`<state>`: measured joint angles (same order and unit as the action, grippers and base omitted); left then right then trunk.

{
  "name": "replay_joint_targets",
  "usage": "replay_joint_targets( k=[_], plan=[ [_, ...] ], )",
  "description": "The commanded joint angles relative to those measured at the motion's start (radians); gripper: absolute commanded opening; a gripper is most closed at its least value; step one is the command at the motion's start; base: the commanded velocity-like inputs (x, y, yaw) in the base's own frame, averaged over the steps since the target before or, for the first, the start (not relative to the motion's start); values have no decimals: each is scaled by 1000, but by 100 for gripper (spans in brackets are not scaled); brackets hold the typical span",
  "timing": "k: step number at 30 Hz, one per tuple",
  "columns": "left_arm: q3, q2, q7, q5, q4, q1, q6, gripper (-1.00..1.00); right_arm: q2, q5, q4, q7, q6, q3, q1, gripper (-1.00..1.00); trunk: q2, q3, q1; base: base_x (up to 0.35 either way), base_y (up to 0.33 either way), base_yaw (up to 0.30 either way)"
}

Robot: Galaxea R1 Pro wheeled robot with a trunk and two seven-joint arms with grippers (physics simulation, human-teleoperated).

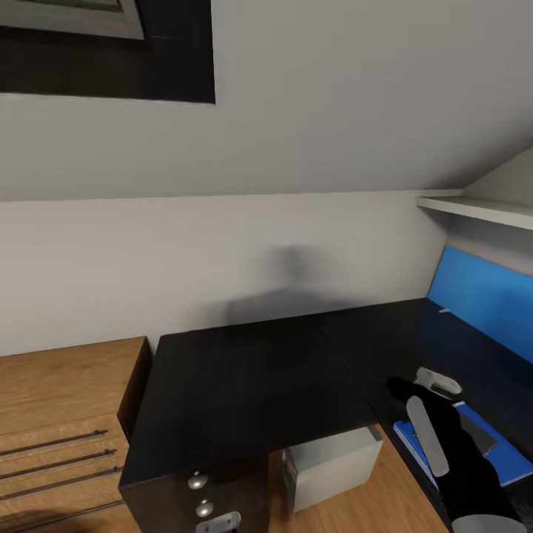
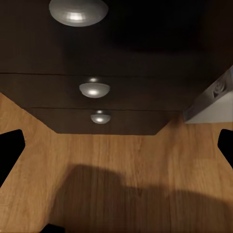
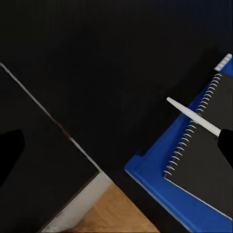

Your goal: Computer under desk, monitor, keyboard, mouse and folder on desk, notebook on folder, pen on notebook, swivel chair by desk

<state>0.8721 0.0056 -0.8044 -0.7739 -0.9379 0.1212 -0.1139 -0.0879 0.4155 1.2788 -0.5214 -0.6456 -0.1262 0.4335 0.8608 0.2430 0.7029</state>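
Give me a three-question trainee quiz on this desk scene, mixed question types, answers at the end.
1. True or false: the computer stands on the floor under the desk.
2. What lies directly on the folder? A keyboard; B notebook; C mouse.
3. How many round knobs show on the drawer unit in the left wrist view?
Key: 1 true; 2 B; 3 three.

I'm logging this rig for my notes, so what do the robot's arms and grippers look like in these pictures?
In the head view the right arm is matte black and rounded, with a pale grey elongated panel along it and a grey cap by the gripper. In both wrist views the fingers are plain black silhouettes. No cables or markings are visible.
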Motion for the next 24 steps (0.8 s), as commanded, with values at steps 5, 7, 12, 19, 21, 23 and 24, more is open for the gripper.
replay_joint_targets(
  k=[5,7,12,19,21,23,24],
  plan=[
    [1,12,-3,-15,26,2,-9,100,105,7,33,-16,-22,29,-34,100,1,1,0,-165,101,-3],
    [3,13,-2,-13,64,2,-9,100,142,7,34,-18,-24,44,-41,100,1,1,0,-243,192,-59],
    [10,13,-1,-13,175,2,-11,100,189,6,-14,-18,-17,149,-127,100,1,-2,0,-257,210,-63],
    [3,15,167,-14,347,1,-12,100,187,6,-200,-4,61,202,-237,100,1,-4,0,-266,207,-3],
    [3,15,168,-14,349,1,-12,100,185,4,-253,-3,103,227,-237,100,1,-4,0,-259,101,0],
    [1,17,169,-14,350,2,-12,100,182,-1,-330,-3,182,263,-237,100,1,-4,0,-220,47,0],
    [-1,17,169,-14,353,2,-12,100,181,-5,-362,-3,224,276,-237,100,1,-4,0,-185,13,0]
  ],
)
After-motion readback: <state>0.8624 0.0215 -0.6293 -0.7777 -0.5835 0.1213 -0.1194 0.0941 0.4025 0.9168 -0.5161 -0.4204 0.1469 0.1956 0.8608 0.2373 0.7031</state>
